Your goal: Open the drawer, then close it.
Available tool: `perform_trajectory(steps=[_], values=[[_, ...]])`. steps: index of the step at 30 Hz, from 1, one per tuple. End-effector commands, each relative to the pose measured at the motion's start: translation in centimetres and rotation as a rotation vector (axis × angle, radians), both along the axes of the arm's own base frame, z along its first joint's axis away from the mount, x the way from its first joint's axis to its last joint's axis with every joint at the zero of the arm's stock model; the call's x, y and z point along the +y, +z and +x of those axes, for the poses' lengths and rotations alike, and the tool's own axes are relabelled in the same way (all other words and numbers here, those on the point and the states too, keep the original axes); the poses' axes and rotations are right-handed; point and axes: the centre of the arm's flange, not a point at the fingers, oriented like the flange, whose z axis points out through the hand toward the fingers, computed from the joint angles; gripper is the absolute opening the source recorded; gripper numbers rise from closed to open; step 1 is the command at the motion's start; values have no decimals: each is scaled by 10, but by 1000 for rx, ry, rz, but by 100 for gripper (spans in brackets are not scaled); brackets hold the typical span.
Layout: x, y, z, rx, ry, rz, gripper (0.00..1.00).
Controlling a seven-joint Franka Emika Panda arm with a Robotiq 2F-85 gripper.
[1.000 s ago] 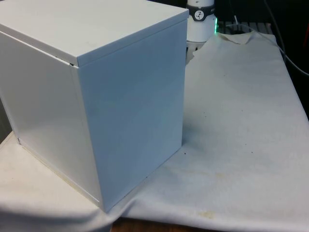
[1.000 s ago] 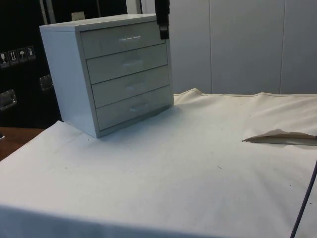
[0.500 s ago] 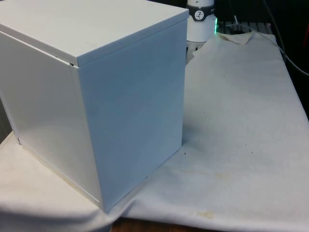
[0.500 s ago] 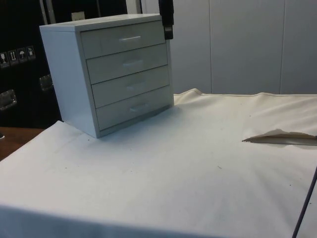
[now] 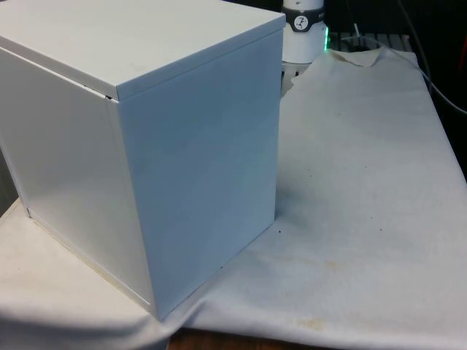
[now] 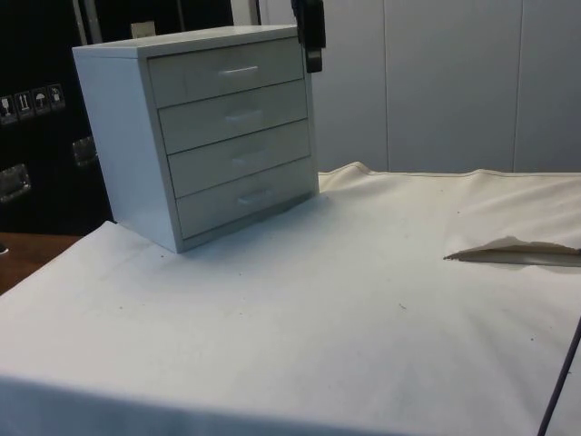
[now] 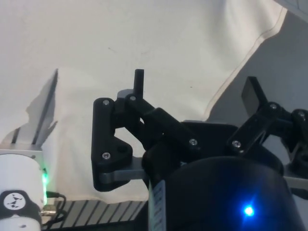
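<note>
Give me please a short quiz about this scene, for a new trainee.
1. True or false: one drawer of the chest of drawers stands open.
2. The tool is: A) shut on a handle; B) open and holding nothing; C) shut and holding nothing.
3. How many drawers does the chest have?
Key: 1 false, all are shut; 2 B; 3 four.

Only small handling-symbol stickers (image 6: 34, 102) on the dark cabinets (image 6: 36, 163); no readable words
</note>
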Motion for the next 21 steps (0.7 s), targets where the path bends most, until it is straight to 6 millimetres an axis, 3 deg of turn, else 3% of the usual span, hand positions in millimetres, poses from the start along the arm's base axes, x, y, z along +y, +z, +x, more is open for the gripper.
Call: perform_trajectory(steps=[1,21], values=[[1,1,-2,-7,11,-17,100],[17,-8,-6,-50,76,-146,100]])
